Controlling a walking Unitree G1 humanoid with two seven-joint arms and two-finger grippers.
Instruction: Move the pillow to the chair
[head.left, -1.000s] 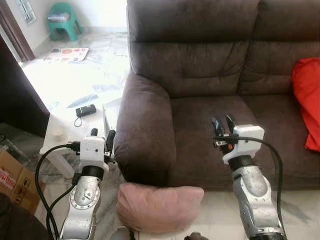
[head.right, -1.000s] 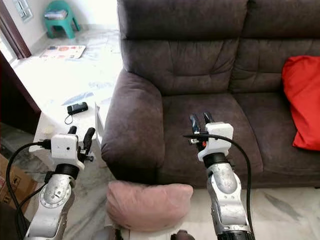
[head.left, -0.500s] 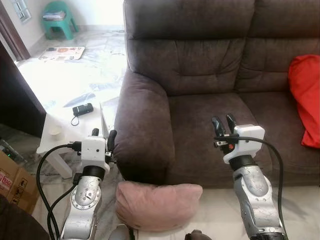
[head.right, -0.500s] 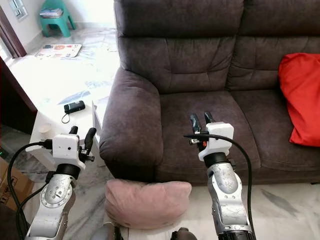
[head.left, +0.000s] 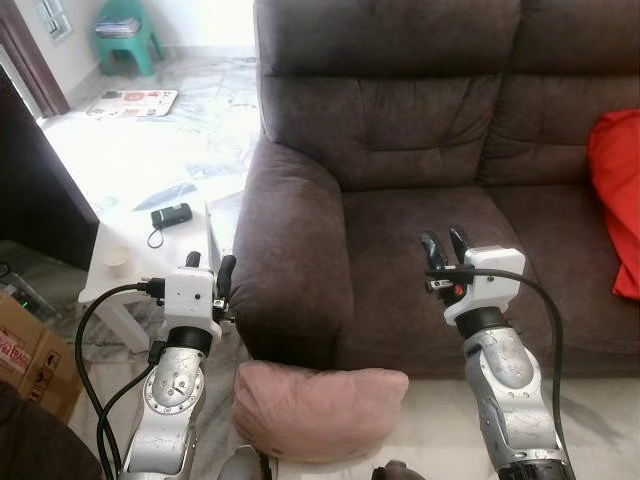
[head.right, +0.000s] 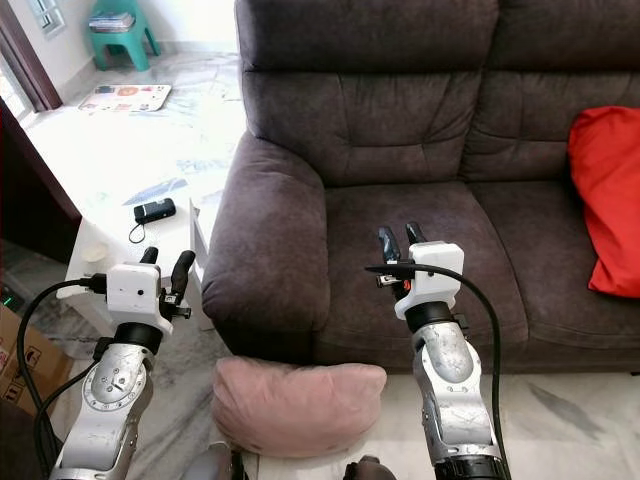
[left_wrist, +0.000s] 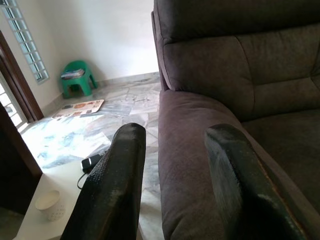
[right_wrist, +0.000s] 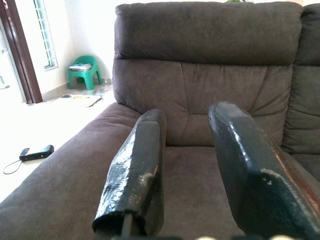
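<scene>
Pillows are numbering two: one pink pillow (head.left: 318, 410) is lying on the floor against the front of the sofa (head.left: 400, 150), and one red pillow (head.left: 618, 200) is sitting at the seat's right edge. Both grippers are hanging in the air with jaws spread and gripping nothing: the left gripper (head.left: 206, 267) beside the sofa's arm, the right gripper (head.left: 446, 243) over the seat.

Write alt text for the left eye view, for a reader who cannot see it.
A pink pillow lies on the floor against the front of a dark brown sofa, between the robot's two raised arms. The left gripper and the right gripper are both open and empty. A red cushion sits at the sofa's right end.
</scene>
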